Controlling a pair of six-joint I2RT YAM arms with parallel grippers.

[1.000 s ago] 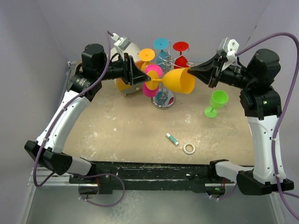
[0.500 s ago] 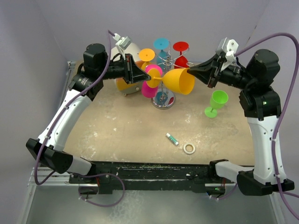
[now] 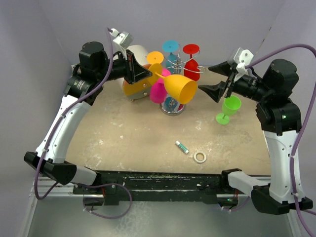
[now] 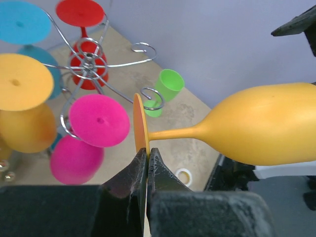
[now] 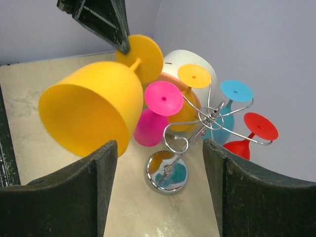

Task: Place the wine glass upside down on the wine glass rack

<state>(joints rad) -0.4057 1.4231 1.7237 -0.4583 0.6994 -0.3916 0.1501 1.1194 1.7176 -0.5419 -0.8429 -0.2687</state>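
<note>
Though empty, yellow wine glass (image 3: 180, 89) sideways in clamped left hand (image 3: 147, 73); right hand (image 3: 206, 77) agape.

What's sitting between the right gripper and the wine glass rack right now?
The bowl of the yellow wine glass, held by its foot in the left gripper, mouth toward the right gripper. Top external view shows it.

The top view looks steeply down from the near side (near edge at the frame's bottom) over the whole table (image 3: 123, 133). Both wrist views sit close, facing each other, sharing the wine glass rack (image 4: 89, 63) and the yellow wine glass (image 4: 266, 131).
</note>
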